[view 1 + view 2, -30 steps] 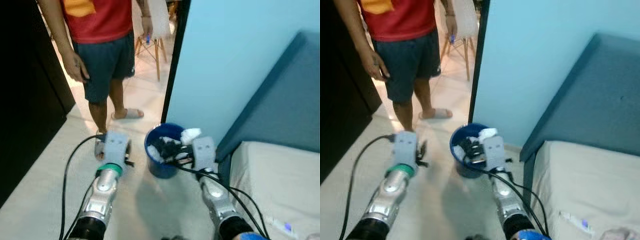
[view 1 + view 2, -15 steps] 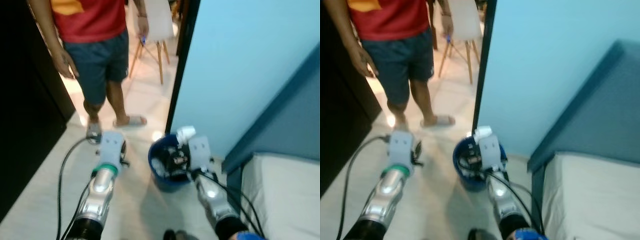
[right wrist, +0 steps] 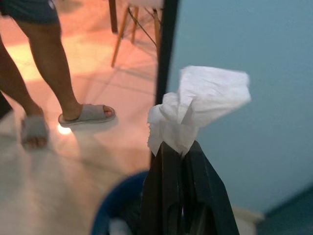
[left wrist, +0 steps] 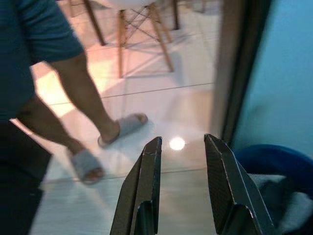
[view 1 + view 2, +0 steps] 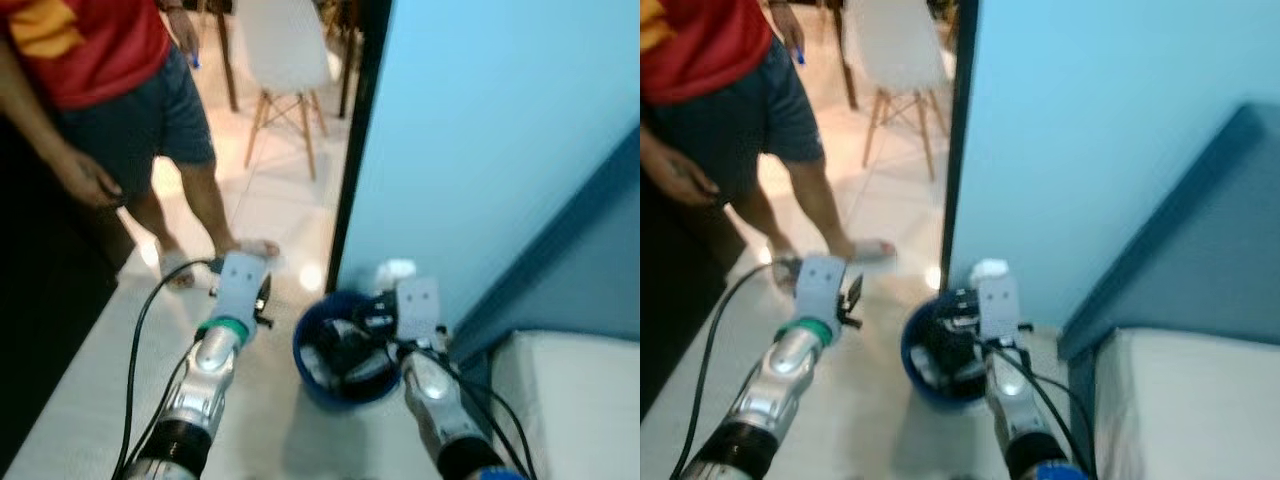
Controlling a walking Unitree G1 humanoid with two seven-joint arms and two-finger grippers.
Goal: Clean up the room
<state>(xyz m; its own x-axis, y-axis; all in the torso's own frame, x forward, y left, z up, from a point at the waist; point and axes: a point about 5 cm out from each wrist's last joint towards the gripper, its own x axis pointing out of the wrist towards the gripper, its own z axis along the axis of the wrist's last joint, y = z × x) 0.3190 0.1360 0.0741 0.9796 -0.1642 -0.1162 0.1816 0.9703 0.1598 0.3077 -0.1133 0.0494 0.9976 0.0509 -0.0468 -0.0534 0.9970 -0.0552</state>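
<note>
Your tissue (image 3: 198, 105) is pinched between the closed fingers of the right gripper (image 3: 179, 161), held up above the far rim of the bin (image 5: 308, 375), toward its 1 o'clock side. You look to be at the drop step: the wad seems to sit at or just past the rim, so draw it back over the opening before you let go.

The left gripper (image 4: 181, 161) is open and empty, at the bin's 10 o'clock.

The wall (image 5: 500, 140) is close at 1 o'clock and the bed (image 5: 570, 400) at 3. A person (image 5: 110, 110) stands at 10 o'clock, a chair (image 5: 280, 50) at 12; free floor lies at 9.
</note>
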